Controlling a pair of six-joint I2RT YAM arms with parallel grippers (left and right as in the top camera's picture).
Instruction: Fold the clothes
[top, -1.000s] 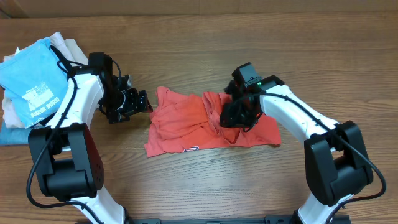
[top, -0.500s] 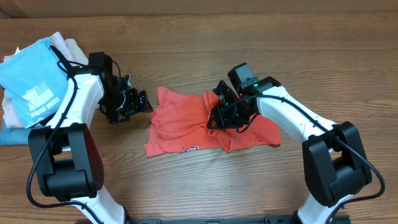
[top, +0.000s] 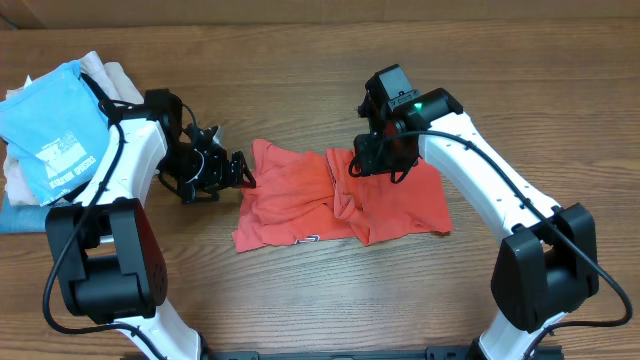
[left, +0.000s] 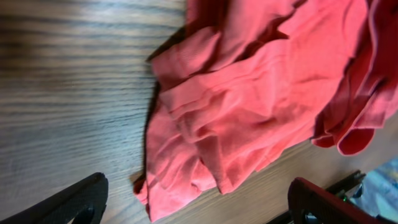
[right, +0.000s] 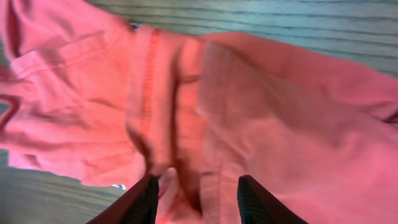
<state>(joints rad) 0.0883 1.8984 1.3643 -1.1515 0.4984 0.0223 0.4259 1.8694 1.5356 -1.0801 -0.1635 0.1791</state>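
The right gripper (top: 376, 160) has come up off the T-shirt (top: 295, 200); a second ago it was pressed down into the middle of the cloth, half a second ago it was dragging a bunch of it towards the other arm, and now it hangs over the shirt's far edge with its fingers parted and nothing between them; in the wrist view the red cloth lies loose directly beneath it. What it let go has settled as a rumpled ridge running down the shirt's middle, below and a little to the near side of that gripper.

The left gripper (top: 238, 172) has edged closer to the shirt and spread its fingers wider; it holds nothing; the shirt's crumpled edge lies just ahead of its fingertips, not touching them as far as the overhead view shows, with bare tabletop (top: 300, 80) under the gripper itself.

By the look of it the tug did little to flatten the shirt; it lies creased with one side doubled over; so folding proper has not begun, and both arms are free for a fresh hold, the left one best placed for the left edge.
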